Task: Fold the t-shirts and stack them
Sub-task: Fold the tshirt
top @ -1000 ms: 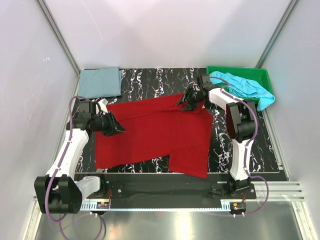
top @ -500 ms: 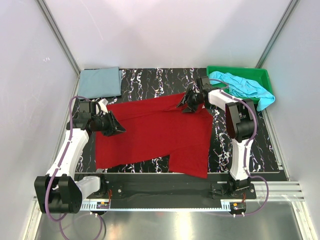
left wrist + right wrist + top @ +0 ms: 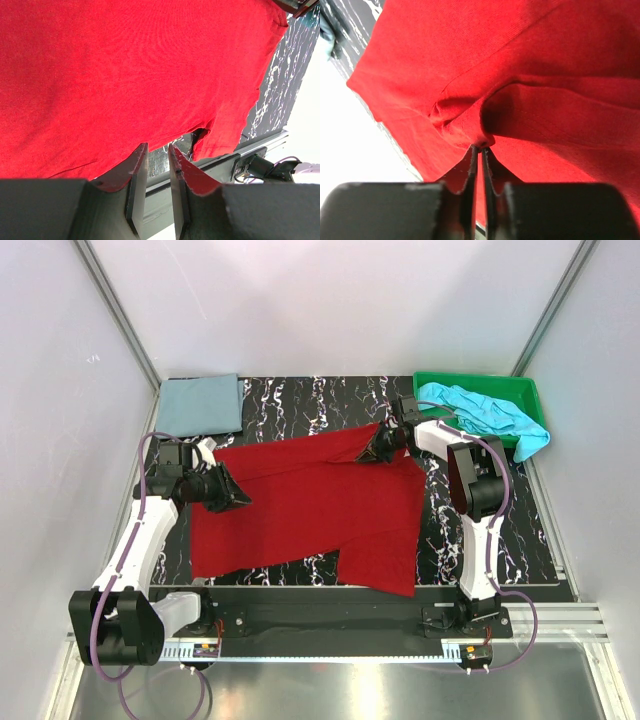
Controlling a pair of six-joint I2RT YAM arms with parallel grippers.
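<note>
Red tee [image 3: 310, 505] is lying spread mid surface [image 3: 300, 395], R fingers [image 3: 470, 180] pinching a fold at its far edge. L fingers [image 3: 137, 175] are hovering well above its left part, gap narrow, can't tell if gripping. Grey-blue tee [image 3: 201, 405] is lying at far-left corner, turquoise tee [image 3: 490, 415] in far-right tray [image 3: 530, 390].

We find bare table [image 3: 320, 400] along the far edge, between the grey-blue shirt [image 3: 202, 405] in the far left corner and the tray [image 3: 510, 382] in the far right corner; a gripper could come down there. A second bare strip runs near to far on the right, between the red shirt [image 3: 310, 500] and the right wall [image 3: 600, 390], but the right arm [image 3: 478, 485] stands over its left part. The red shirt covers the middle. The turquoise shirt [image 3: 490, 415] fills the tray and spills over its near right rim. The left arm [image 3: 150, 530] lies along the left edge, close to the left wall [image 3: 60, 440].
</note>
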